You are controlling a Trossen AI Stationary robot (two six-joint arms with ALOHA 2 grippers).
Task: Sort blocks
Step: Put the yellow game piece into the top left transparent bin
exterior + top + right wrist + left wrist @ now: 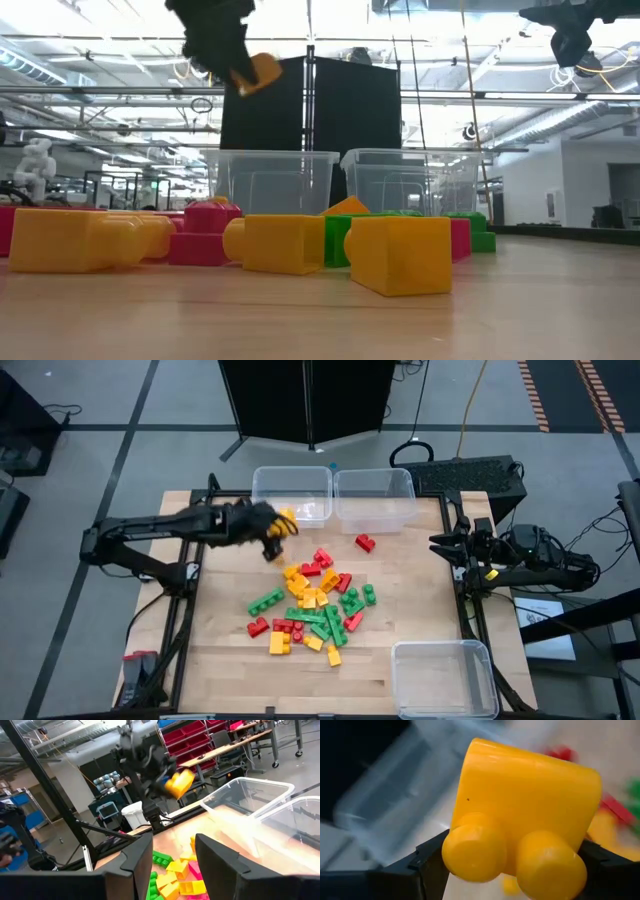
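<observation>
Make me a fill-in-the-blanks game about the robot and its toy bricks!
1. The left end effector holds a brick whose colour is ____.
2. The number of clear bins on the table is ____.
3. The lone brick lying apart from the pile, near the two far bins, is ____.
4. The right end effector waits at the table's edge with its fingers ____.

Missing words: yellow; three; red; open

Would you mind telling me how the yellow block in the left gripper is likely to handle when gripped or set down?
The yellow block looks like rigid moulded plastic, so it should stay stiff between the left gripper fingers. Its glossy surface suggests it may slip if held loosely. Its flat sides, like those of the blocks on the table, suggest it will rest rather than roll, though the round studs could tip it.
</observation>
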